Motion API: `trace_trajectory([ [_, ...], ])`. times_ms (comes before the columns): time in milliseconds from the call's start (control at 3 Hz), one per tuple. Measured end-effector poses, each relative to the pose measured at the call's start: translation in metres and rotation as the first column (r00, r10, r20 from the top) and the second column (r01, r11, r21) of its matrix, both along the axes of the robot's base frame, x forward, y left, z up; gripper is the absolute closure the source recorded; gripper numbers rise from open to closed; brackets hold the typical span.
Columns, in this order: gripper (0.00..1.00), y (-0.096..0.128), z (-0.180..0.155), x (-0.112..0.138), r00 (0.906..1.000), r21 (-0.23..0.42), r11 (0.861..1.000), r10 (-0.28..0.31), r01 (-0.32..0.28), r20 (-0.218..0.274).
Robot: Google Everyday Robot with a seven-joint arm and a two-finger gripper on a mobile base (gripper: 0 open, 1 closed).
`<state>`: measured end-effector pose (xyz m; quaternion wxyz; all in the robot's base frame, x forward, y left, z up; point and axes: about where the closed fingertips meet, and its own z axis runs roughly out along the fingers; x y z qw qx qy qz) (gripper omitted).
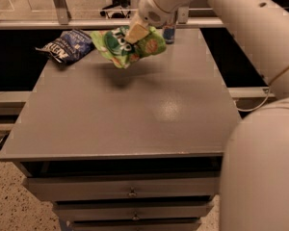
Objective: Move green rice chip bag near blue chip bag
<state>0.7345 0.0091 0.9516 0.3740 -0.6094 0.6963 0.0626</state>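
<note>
Grey cabinet top (135, 109): gripper (135, 32) clamps green rice chip bag (116, 46) aloft, blue chip bag (67, 44) close at its 9 o'clock.

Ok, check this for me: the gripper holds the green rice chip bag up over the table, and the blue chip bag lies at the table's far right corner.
One thing is wrong. The camera view shows the blue chip bag at the far left corner of the table, not the far right. The rest stands: the gripper holds the green rice chip bag up over the table.
</note>
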Motion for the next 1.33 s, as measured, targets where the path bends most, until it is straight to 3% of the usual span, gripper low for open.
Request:
trace_trajectory([
  [667, 1.00, 0.050, -0.020, 0.027, 0.9937, 0.076, 0.995, -0.060, 0.067, -0.095],
  [1000, 0.74, 0.075, -0.036, 0.032, 0.9819, 0.121, 0.984, -0.108, 0.127, -0.156],
  [1333, 0.52, 0.085, -0.047, 0.034, 0.9737, 0.131, 0.978, -0.136, 0.161, -0.183],
])
